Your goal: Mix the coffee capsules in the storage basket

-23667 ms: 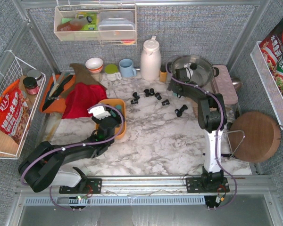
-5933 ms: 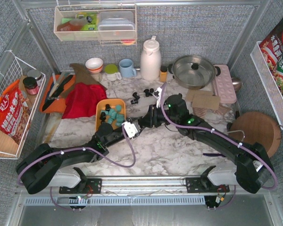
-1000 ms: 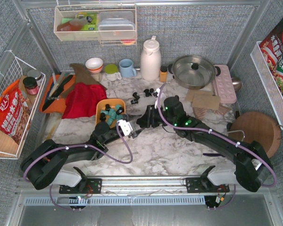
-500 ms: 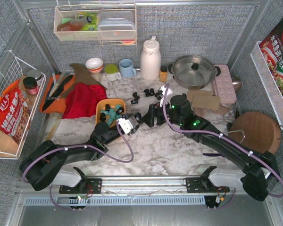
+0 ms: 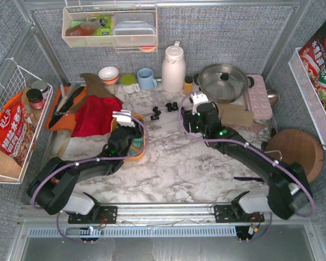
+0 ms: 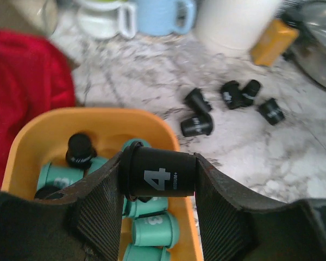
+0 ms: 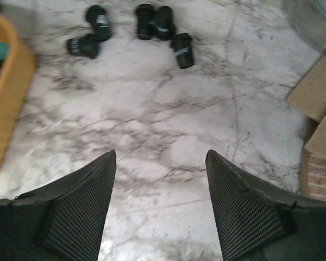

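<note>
The orange storage basket (image 6: 98, 122) holds several teal capsules (image 6: 152, 228) and a black one (image 6: 80, 150). My left gripper (image 6: 158, 176) is shut on a black capsule (image 6: 160, 174) marked "4", held sideways just above the basket's right side. In the top view the left gripper (image 5: 127, 133) hangs over the basket (image 5: 142, 148). My right gripper (image 7: 160, 179) is open and empty above bare marble, seen in the top view (image 5: 191, 120) right of the basket. Several loose black capsules (image 7: 157, 22) lie on the marble beyond it, also visible from the left wrist (image 6: 198, 125).
A red cloth (image 5: 95, 114) lies left of the basket. Bowls, a blue mug (image 5: 146, 79), a white jug (image 5: 173, 68) and a lidded pan (image 5: 223, 81) line the back. Brown pads (image 7: 315, 109) lie right of the right gripper. A round wooden board (image 5: 293, 157) sits at the right.
The grippers met at the table's middle half a second ago. The left one has swung back left over the basket with the black capsule. The right one has pulled back, open.
</note>
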Controlling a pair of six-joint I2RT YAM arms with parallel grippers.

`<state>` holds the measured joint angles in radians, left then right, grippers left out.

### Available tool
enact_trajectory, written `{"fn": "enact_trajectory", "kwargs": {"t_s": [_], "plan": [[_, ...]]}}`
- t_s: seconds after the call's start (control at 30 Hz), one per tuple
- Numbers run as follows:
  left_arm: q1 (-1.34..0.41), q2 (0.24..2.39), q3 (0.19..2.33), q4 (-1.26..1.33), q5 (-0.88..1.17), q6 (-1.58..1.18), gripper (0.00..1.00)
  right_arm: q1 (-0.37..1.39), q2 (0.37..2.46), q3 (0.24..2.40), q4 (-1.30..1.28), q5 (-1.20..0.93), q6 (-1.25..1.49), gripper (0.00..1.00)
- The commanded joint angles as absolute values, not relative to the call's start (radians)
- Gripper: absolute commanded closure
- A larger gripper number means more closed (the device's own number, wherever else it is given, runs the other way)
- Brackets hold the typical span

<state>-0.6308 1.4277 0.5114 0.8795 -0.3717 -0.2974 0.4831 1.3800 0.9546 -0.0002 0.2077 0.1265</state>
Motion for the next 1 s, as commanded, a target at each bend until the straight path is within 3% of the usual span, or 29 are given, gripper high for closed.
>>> {"fn": "enact_trajectory", "kwargs": {"t_s": [0.0, 0.2, 0.37, 0.57, 0.97], "plan": [[-0.591, 1.465, 0.570, 0.633, -0.449, -0.592, 0.51, 0.406, 1.560, 1.059, 0.110, 0.116, 0.138, 0.33], [-0.588, 1.502, 0.671, 0.402, -0.529, -0.715, 0.19, 0.336, 1.891, 1.341, 0.013, -0.044, 0.115, 0.37], [-0.588, 1.498, 0.721, 0.291, -0.582, -0.759, 0.01, 0.330, 2.073, 1.557, -0.123, -0.081, 0.059, 0.39], [-0.586, 1.449, 0.712, 0.335, -0.549, -0.716, 0.01, 0.331, 2.191, 1.700, -0.242, -0.037, 0.002, 0.39], [-0.586, 1.404, 0.694, 0.382, -0.556, -0.662, 0.01, 0.331, 2.266, 1.758, -0.286, -0.002, -0.058, 0.44]]}}
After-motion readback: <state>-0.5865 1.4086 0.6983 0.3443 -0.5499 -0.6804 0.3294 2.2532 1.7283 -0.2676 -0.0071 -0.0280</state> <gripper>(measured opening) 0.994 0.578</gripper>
